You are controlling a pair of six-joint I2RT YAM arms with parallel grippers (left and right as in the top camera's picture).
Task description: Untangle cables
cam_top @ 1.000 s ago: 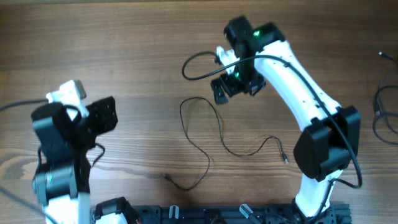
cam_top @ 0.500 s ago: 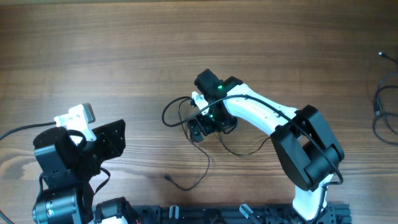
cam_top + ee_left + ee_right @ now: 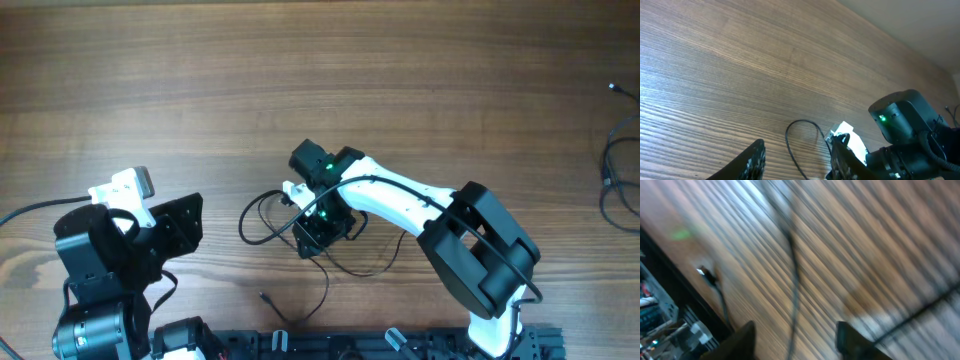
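A thin black cable point(image 3: 325, 283) lies on the wood near the front middle, and its tiny plug end point(image 3: 262, 296) points left. My right gripper point(image 3: 318, 232) is low over this cable's upper part and hides it there. In the blurred right wrist view the cable point(image 3: 792, 280) runs down between the two dark fingers point(image 3: 746, 341), which stand apart, and a plug point(image 3: 707, 275) shows at the left. My left gripper point(image 3: 180, 225) is at the front left, well away from the cable. Its fingers point(image 3: 756, 161) are apart with nothing between them.
The right arm's own thicker black lead loops point(image 3: 248, 215) left of its wrist and also shows as a lead loop point(image 3: 802, 125) in the left wrist view. More thin black wires point(image 3: 612, 175) lie at the table's right edge. The arm bases point(image 3: 300, 345) line the front edge.
The right arm swept from the back of the table forward and left, down onto the cable, and its jaws narrowed. The cable bunched and its plug end slid slightly forward. The left arm shifted a short way.
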